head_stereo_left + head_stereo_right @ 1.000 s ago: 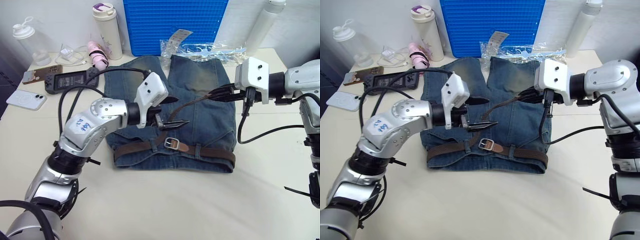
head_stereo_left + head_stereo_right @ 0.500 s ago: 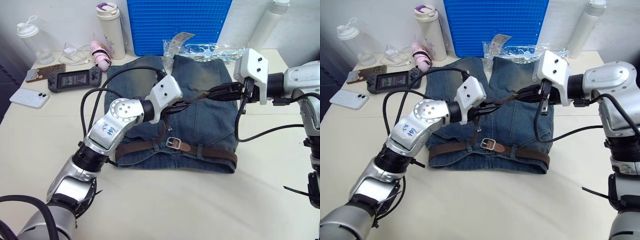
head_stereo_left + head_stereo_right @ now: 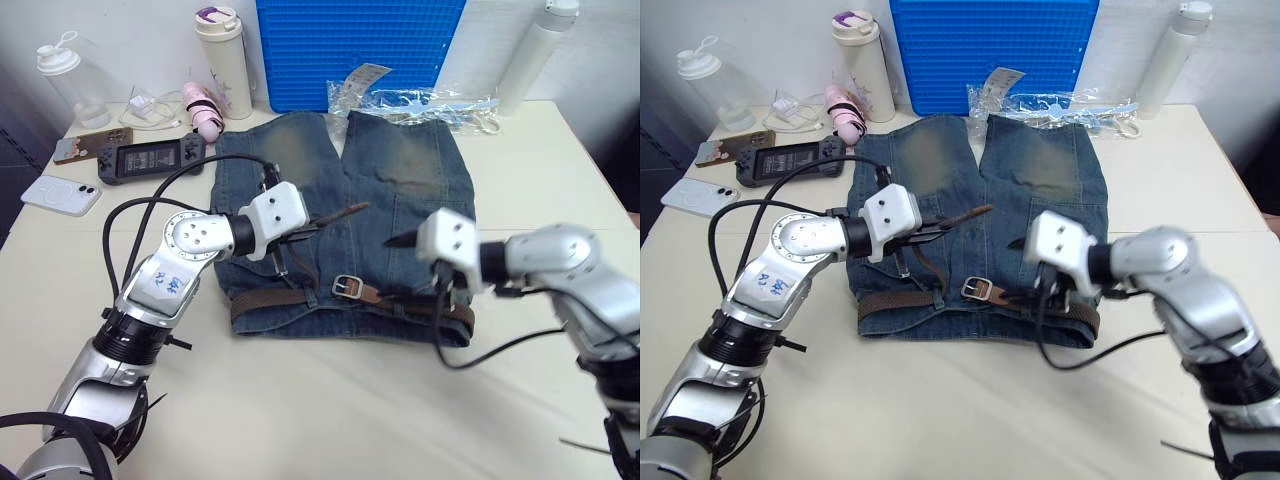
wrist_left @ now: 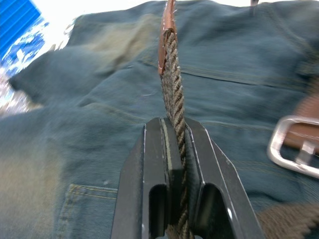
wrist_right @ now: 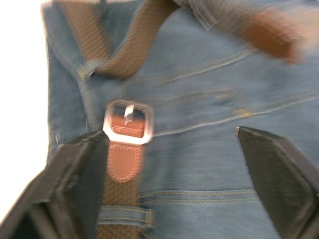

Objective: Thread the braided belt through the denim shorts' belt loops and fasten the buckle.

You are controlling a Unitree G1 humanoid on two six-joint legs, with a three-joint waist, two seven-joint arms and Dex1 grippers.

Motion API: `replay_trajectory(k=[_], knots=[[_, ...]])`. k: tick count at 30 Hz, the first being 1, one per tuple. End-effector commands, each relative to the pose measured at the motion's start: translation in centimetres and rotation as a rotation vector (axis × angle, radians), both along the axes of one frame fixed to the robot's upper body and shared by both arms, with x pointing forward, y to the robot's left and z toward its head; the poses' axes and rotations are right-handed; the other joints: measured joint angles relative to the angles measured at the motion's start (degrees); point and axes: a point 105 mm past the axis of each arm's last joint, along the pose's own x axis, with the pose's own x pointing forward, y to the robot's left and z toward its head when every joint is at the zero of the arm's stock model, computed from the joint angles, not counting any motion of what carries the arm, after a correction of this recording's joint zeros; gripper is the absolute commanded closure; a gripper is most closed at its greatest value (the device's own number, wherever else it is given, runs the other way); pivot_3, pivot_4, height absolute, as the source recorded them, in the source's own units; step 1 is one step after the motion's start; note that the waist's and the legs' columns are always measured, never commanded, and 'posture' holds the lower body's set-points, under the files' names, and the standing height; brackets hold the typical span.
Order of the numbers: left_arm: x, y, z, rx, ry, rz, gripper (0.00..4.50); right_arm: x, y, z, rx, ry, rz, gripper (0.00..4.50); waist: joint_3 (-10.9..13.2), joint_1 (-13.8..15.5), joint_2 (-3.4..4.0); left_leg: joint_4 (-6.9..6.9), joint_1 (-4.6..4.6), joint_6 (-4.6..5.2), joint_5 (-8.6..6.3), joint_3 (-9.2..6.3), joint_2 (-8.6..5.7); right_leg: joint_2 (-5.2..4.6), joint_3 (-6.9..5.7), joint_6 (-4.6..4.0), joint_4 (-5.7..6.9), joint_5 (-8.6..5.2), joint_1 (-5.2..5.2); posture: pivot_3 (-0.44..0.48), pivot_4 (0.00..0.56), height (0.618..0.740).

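Right claw [image 5: 169, 164] has let go of dark-brown braided belt [image 3: 300, 296] free end, dropped low over silver rectangular buckle [image 3: 345, 286], fingers now spread wide, empty. Left claw [image 4: 172, 149] stays clamped on braid just behind leather tip. Belt already runs along waistband of faded blue denim shorts [image 3: 400, 190] on bench [image 3: 330, 400]. Judgement: handover done; tip next goes to buckle, fastening still pending.

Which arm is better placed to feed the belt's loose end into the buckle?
Probably the left. The left tool is shut on the braided belt near its free tip, above the denim shorts. The right tool is open, straddling the buckle, so it could steady that.
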Motion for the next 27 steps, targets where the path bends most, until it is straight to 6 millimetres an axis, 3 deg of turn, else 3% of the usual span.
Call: replay_trajectory(k=[1, 6, 10, 17, 24, 27], knots=[[-0.4, 0.6, 0.6, 0.017, -0.046, -0.009, 4.50, 0.0, 0.6, -0.8, -0.033, -0.109, -0.013, 0.35, 0.00, -0.08, 0.00, 0.02, 0.00, 0.00, 0.00, 0.02, 0.00, 0.00, 0.02, 0.00, 0.02, 0.00, 0.00, 0.000, 0.150, 0.693], [-0.3, 1.1, 0.0, 0.042, -0.027, -0.002, 4.50, 0.6, 0.4, -2.6, -0.079, -0.141, -0.055, 0.35, 0.00, -0.22, 0.00, 0.09, 0.00, 0.00, 0.00, 0.00, 0.00, 0.00, 0.02, 0.01, 0.08, 0.00, 0.00, 0.000, 0.150, 0.693], [-0.7, 1.7, -2.0, 0.144, 0.003, -0.028, 4.50, 0.7, 1.2, -3.8, -0.071, -0.135, -0.060, 0.35, -0.02, -0.42, -0.02, 0.09, 0.01, -0.01, 0.01, 0.01, 0.03, 0.03, -0.02, 0.00, 0.09, 0.00, -0.01, 0.000, 0.150, 0.693], [-0.4, 2.7, -2.3, 0.128, 0.030, 0.009, 4.50, 0.7, 1.8, -4.4, -0.059, -0.088, -0.070, 0.35, -0.02, -0.25, -0.03, 0.21, 0.01, 0.00, 0.00, 0.00, 0.03, 0.02, 0.02, 0.00, 0.22, 0.00, -0.02, 0.000, 0.150, 0.693], [-0.8, 2.9, -2.8, 0.132, 0.049, 0.000, 4.50, 1.4, 0.9, -5.1, -0.086, -0.078, -0.137, 0.35, -0.02, -0.34, -0.03, 0.25, 0.02, 0.00, 0.00, 0.00, 0.02, 0.02, 0.05, -0.01, 0.31, -0.01, -0.02, 0.000, 0.150, 0.693], [-1.1, 3.7, -3.3, 0.155, 0.066, 0.005, 4.50, 1.3, 0.9, -4.7, -0.061, -0.048, -0.152, 1.23, -0.03, -0.35, -0.04, 0.33, 0.01, 0.00, 0.00, 0.00, 0.02, 0.01, 0.07, -0.01, 0.38, -0.01, -0.02, 0.000, 0.150, 0.693]])
